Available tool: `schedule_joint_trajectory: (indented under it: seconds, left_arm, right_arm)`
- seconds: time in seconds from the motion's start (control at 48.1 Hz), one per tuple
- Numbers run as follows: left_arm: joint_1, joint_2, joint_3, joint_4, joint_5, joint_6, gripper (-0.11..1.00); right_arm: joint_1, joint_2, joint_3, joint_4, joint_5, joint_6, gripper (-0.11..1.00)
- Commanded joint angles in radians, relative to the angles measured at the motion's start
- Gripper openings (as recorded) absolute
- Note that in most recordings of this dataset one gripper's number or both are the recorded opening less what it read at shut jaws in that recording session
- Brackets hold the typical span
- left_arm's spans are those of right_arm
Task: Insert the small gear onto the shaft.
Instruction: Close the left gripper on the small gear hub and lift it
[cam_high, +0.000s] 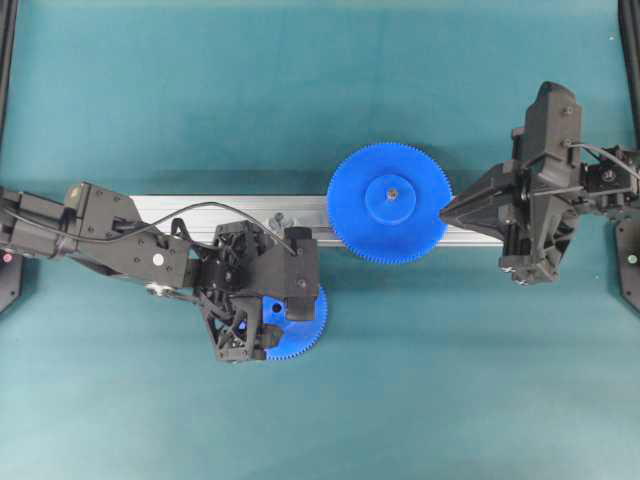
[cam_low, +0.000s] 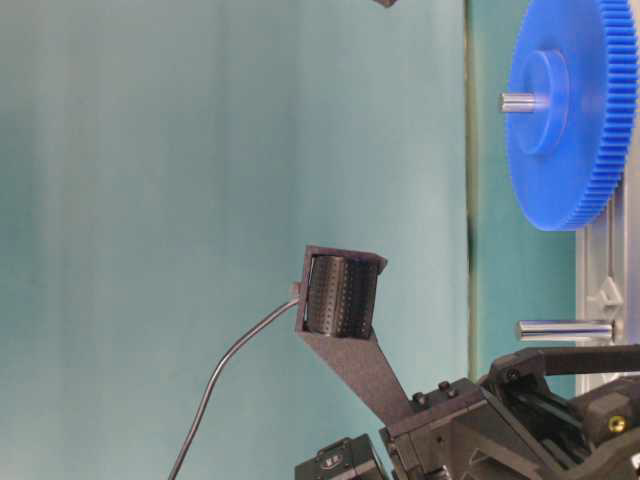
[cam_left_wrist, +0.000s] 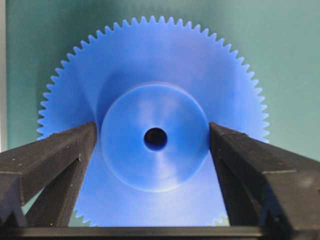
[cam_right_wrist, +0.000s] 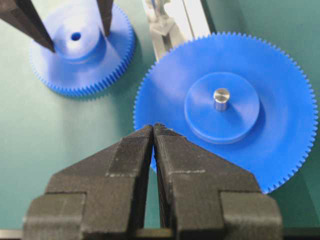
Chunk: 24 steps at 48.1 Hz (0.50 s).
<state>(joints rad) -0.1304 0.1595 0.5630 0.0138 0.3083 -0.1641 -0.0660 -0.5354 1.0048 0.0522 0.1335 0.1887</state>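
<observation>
Left gripper (cam_left_wrist: 155, 135) fingers wide, straddling small gear (cam_left_wrist: 155, 140) hub, no grip yet. Right gripper (cam_right_wrist: 153, 131) fingers pressed together. Risk: off-centre squeeze tilts gear, missing shaft (cam_low: 563, 330).

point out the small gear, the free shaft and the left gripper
small gear (cam_left_wrist: 155, 140): left wrist view, on its raised hub.
shaft (cam_low: 562, 330): table-level view, mid-length of the bare pin.
left gripper (cam_left_wrist: 152, 132): left wrist view, midway between fingertips.

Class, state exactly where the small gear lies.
In the overhead view the small gear lies flat on the mat, left of centre, beneath the left gripper, below the rail.
</observation>
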Motion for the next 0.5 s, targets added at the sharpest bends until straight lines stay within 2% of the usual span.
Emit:
schedule_joint_trajectory:
  seconds: [0.0, 0.146, 0.478]
  left_arm:
    - [0.005, -0.003, -0.005, 0.002, 0.002, -0.002, 0.85]
    - [0.005, -0.003, -0.009, 0.002, 0.009, -0.012, 0.73]
    - [0.005, -0.014, -0.018, 0.002, 0.012, -0.015, 0.72]
  right_arm:
    - [0.002, -0.008, -0.008, 0.002, -0.014, 0.011, 0.14]
    - [0.002, -0.008, -0.006, 0.0, -0.014, 0.011, 0.14]
    - [0.002, -0.008, -0.002, 0.002, -0.021, 0.011, 0.14]
